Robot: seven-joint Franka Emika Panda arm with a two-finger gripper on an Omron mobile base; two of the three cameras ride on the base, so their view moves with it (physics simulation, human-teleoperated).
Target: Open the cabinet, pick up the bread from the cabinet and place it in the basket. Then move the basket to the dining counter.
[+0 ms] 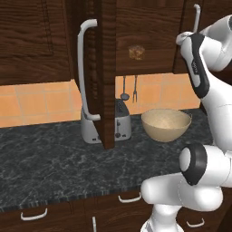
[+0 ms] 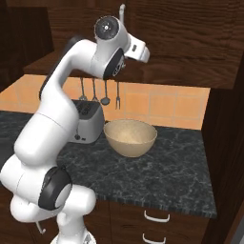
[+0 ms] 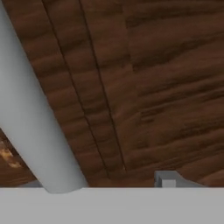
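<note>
up high in the left base view, the claw (image 1: pixel 195 13) is at a silver cabinet handle (image 1: pixel 196 17); the bread (image 1: pixel 136 52) sits inside the cabinet (image 1: pixel 149 31) to its left and lower, the basket (image 1: pixel 166 124) on the dark worktop (image 1: pixel 50 163) far below, beside the toaster (image 1: pixel 120 122). in the right base view the basket (image 2: pixel 130 137) again lies well below. in the hand view the handle (image 3: pixel 30 118) crosses close over wood; whether the claw is clenched, i cannot tell.
</note>
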